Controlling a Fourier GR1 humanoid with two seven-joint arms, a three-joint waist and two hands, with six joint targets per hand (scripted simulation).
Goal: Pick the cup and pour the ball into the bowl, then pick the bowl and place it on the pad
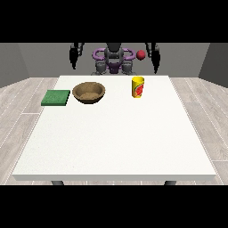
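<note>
A yellow cup (138, 86) with a red mark stands upright on the white table (116, 142), at the far right of centre. A red ball (141, 54) shows in the air above the cup, not inside it, just left of the hand at the view's right (155, 61). A brown wooden bowl (89, 92) sits left of the cup. A flat green pad (56, 97) lies at the table's left edge beside the bowl. The hand at the view's left (74, 59) hangs beyond the far edge. Both hands are raised, open and hold nothing.
The robot's torso (114, 60) stands behind the table's far edge. Grey wooden floor surrounds the table. The wide white surface stretches from the bowl and cup towards the near edge.
</note>
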